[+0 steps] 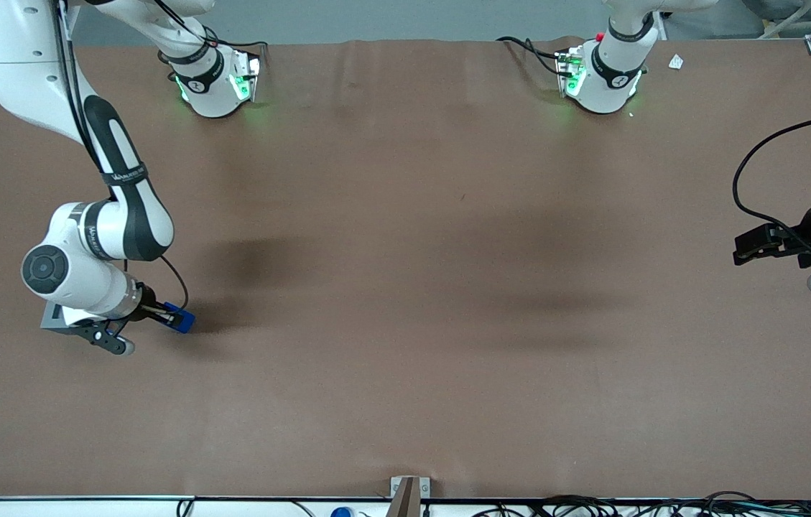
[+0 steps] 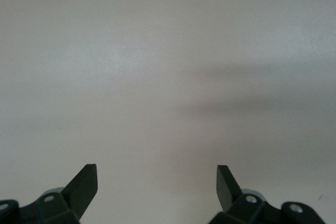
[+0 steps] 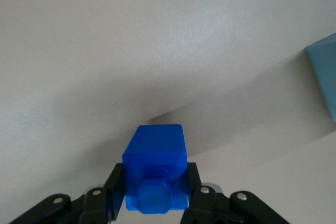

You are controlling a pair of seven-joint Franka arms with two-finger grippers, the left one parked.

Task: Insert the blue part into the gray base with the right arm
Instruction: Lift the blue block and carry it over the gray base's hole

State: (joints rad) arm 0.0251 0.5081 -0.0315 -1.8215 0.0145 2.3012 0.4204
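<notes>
My right arm's gripper is low over the brown table mat at the working arm's end, shut on the blue part. In the right wrist view the blue part fills the gap between the black fingers, which press on both of its sides, and it casts a shadow on the mat. The gray base stands on the mat beside the gripper and is mostly hidden under the arm's wrist. One edge of the gray base shows in the right wrist view, apart from the blue part.
Both arm bases stand along the table edge farthest from the front camera. The parked arm's gripper and black cables are at the parked arm's end. A small bracket sits at the edge nearest the camera.
</notes>
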